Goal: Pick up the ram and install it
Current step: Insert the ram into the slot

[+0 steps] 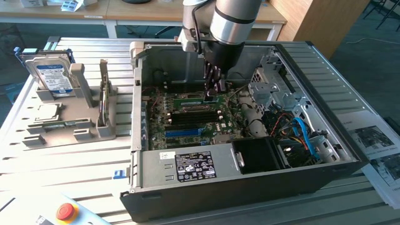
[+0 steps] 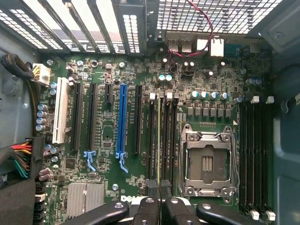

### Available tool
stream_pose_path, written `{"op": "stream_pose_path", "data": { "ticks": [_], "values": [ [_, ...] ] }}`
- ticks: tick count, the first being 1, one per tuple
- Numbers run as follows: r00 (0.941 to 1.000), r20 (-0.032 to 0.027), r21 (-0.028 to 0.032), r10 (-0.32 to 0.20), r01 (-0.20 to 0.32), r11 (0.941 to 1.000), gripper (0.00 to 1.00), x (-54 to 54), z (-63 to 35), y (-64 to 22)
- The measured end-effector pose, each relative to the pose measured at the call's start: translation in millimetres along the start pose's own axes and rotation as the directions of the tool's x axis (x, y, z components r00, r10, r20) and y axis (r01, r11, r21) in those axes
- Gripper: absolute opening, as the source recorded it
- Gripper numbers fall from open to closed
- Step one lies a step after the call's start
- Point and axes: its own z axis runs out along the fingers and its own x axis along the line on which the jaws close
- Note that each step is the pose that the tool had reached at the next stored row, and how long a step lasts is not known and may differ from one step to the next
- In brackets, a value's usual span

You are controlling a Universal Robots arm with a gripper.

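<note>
Nearest in the exterior view, a red stop button (image 1: 65, 212) sits at the front edge of the slatted tabletop (image 1: 62, 159), and just beyond it the open computer case (image 1: 250, 190) lies on its side with its labelled power supply (image 1: 194, 166) along the near wall. Past that, the motherboard (image 1: 187, 124) shows a blue slot (image 1: 184, 132) and then a bank of black memory slots. Above these the arm reaches straight down, its pincer (image 1: 212, 93) almost fully closed on the top edge of the ram (image 1: 187, 100). From the wrist, the pincer (image 2: 159, 187) grips the ram (image 2: 159, 140) edge-on (a thin pale-green line). The stick runs in line with a black slot between the long blue slot (image 2: 123, 122) and the CPU socket (image 2: 206, 161); whether it is pressed fully home I cannot tell. On the exterior view's left, a grey holder (image 1: 62, 129) carries a second green stick (image 1: 103, 91) upright and, farther back, a hard drive (image 1: 53, 75).
</note>
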Motion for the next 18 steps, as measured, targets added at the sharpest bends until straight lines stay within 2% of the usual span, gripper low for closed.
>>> {"op": "stream_pose_path", "data": {
  "ticks": [18],
  "values": [
    [1.0000,0.0000,0.0005,0.005,-0.005,1.0000,0.12,0.4,28.8,-2.4]
  ]
}}
